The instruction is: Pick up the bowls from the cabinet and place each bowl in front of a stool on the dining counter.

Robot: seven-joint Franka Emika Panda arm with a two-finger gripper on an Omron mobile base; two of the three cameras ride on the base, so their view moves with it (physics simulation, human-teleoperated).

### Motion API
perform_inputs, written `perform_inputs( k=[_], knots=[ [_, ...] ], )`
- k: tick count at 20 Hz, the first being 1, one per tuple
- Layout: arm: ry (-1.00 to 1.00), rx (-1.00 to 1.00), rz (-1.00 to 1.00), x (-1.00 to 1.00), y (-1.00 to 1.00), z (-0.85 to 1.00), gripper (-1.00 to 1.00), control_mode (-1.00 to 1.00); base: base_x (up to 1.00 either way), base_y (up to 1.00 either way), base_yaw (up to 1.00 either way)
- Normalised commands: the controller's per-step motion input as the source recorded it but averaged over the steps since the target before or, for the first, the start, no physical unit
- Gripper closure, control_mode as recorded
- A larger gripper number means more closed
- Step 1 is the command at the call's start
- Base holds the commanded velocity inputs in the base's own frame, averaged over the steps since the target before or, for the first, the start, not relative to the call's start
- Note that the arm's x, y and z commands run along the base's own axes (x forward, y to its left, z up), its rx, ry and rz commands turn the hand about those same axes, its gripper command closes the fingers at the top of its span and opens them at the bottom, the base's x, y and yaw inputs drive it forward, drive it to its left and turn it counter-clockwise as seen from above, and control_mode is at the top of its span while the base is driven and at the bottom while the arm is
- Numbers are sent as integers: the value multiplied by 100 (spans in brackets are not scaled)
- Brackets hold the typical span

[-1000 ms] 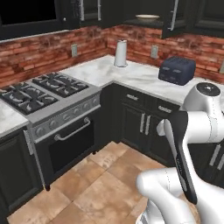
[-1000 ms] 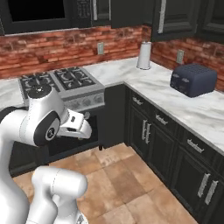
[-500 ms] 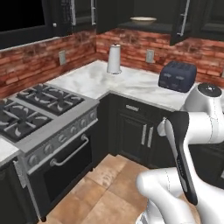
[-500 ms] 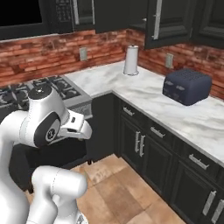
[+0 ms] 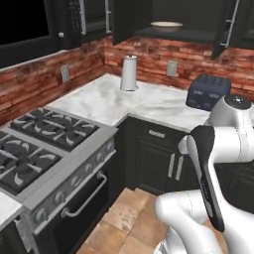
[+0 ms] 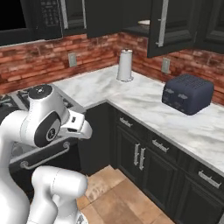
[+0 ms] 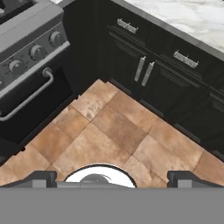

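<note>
A wide cream bowl (image 5: 166, 24) rests on the dark shelf of the open black wall cabinet (image 5: 191, 34), high above the corner worktop. In the right base view only the bowl's rim (image 6: 144, 22) peeks out beside the cabinet's swung-open door (image 6: 175, 26). My arm is folded close to the base, well short of the cabinet. My gripper (image 7: 111, 178) is open and holds nothing; it points down at the tiled floor, with its fingertips (image 7: 41, 177) set wide apart. The stool and the dining counter are out of view.
A paper towel roll (image 5: 129, 73) and a dark blue toaster (image 5: 208, 91) stand on the marble worktop (image 5: 99, 99) under the cabinet. A gas stove (image 5: 44, 144) with an oven handle (image 7: 26, 98) is to the left. Black base cabinets (image 7: 144, 70) line the tiled floor (image 7: 109, 131).
The whole picture has shifted: the base has driven nearer the corner, so cabinet, worktop and toaster look larger and the stove sits further left. The arm's pose and the open jaws are unchanged.
</note>
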Motion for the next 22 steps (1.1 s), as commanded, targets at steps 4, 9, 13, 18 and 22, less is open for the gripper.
perform_inputs(
  k=[4, 9, 13, 18, 22],
  knots=[
    [0, 0, 0, 0, 0, 0, -100, 100, 60, 26, -30],
    [0, 0, 0, 0, 0, 0, -100, 100, 59, 36, -31],
    [0, 0, 0, 0, 0, 0, -100, 100, 69, 14, -29],
    [0, 0, 0, 0, 0, 0, -100, 100, 75, 0, -22],
    [0, 0, 0, 0, 0, 0, -100, 100, 67, 0, -10]
  ],
)
